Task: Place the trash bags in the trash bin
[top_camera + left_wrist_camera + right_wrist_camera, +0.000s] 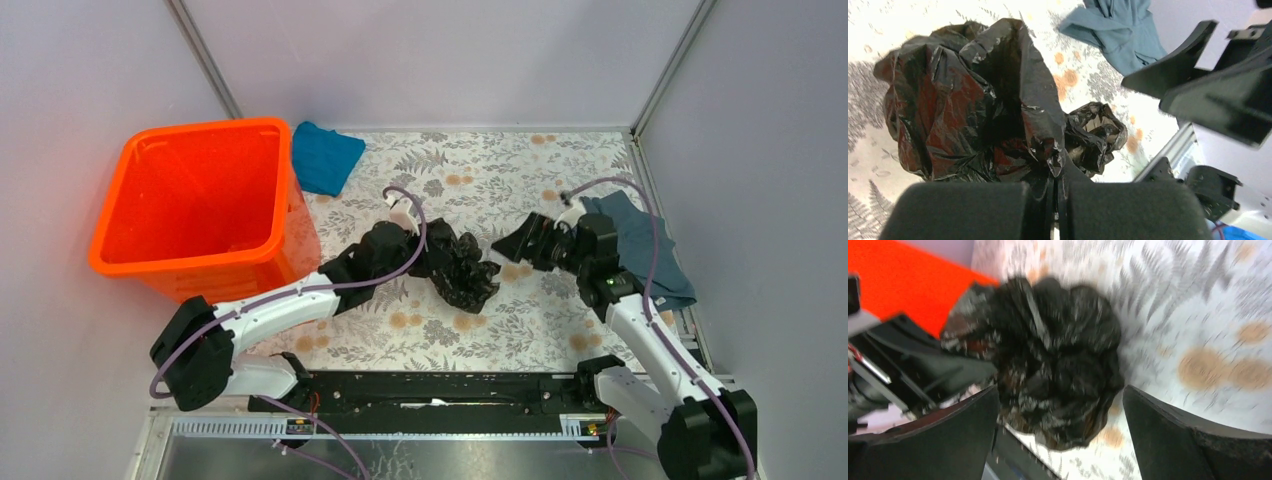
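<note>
Left claw (1055,200): clenched on a fold of the trash bag (973,100); the pinch keeps the thin film gathered for carrying.
Right claw (1058,400): released, jaws spread wide, facing the bag's opposite side, apparently clear of it.
Trash bag: bunched at mid-desk (480,170), between both claws, outside the bin.
Trash bin (230,278): upright, mouth open, on the left arm's side, apart from the bag; the left arm is probably best placed to deliver.
</note>
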{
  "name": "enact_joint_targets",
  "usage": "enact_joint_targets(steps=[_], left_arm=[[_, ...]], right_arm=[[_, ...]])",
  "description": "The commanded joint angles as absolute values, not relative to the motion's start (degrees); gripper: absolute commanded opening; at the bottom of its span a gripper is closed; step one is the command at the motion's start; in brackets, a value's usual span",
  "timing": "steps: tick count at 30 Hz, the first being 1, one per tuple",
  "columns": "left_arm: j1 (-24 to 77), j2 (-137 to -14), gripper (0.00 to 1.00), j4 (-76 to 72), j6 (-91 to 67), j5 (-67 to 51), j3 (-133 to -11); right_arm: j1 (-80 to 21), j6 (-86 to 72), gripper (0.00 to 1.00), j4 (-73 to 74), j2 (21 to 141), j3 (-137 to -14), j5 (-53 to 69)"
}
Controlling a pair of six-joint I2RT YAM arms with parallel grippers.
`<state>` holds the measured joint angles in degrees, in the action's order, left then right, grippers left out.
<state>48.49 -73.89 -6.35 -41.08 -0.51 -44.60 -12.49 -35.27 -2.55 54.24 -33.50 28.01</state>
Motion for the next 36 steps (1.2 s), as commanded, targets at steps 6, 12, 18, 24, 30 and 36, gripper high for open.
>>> enact_joint_targets(steps=[6, 12, 18, 24, 30, 36], left_arm=[[48.74, -63.8, 0.0, -19.51, -52.41, -6.46, -35.03], [49.01, -61.96, 0.0, -18.69, -51.47, -3.47, -34.92], [49.0, -62.73, 0.0, -14.21, -48.91, -2.73, -38.75], [49.04, -63.16, 0.0, -10.42, -47.73, -2.14, -41.81], [49.01, -63.64, 0.0, -8.91, -45.41, -0.59, -44.3], [48.92, -59.86, 0.0, -0.16, -39.19, 12.51, -45.1]], right_arm=[[-28.85, -32.14, 1.0, 17.06, 50.23, -34.55, 20.0], [-29.76, -30.84, 0.89, 15.83, 49.68, -32.94, 16.49], [-29.78, -36.02, 0.41, -5.76, 50.71, -29.12, 17.21], [-29.75, -41.31, 0.83, -25.99, 56.65, -26.16, 27.97], [-29.56, -38.38, 0.39, -22.73, 59.86, -27.48, 25.36], [-29.46, -29.22, 0.0, -1.08, 52.76, -34.99, -1.4]])
